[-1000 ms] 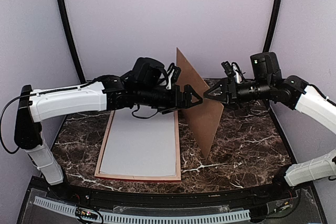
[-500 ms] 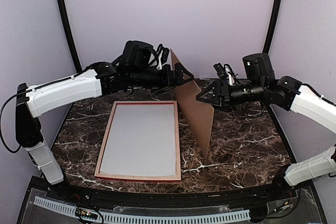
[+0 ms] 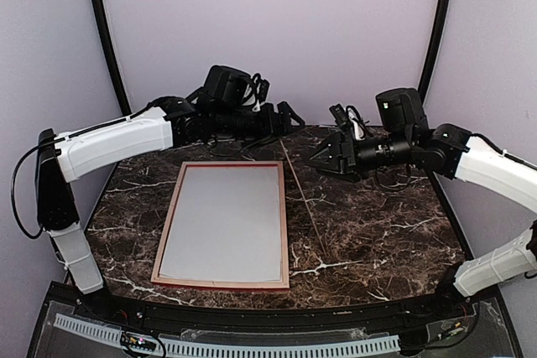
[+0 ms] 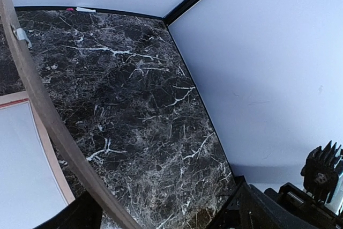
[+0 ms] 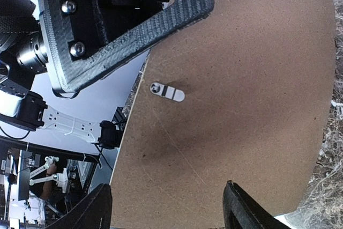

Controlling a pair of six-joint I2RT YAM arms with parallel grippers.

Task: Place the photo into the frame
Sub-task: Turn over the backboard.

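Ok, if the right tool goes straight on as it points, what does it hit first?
The right tool would most likely meet the brown backing board, standing on edge just ahead.

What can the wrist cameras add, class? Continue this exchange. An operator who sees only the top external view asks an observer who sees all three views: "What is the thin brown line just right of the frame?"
Observer: A brown board, edge-on to your camera. The right wrist view faces its broad flat side.
Operator: Is anything fixed to that side?
Observer: Yes, one small metal tab, screwed on at one end.
Operator: Is the left gripper clamped on the board?
Observer: No. In the left wrist view its fingers stand wide apart, with the board's edge running between them.
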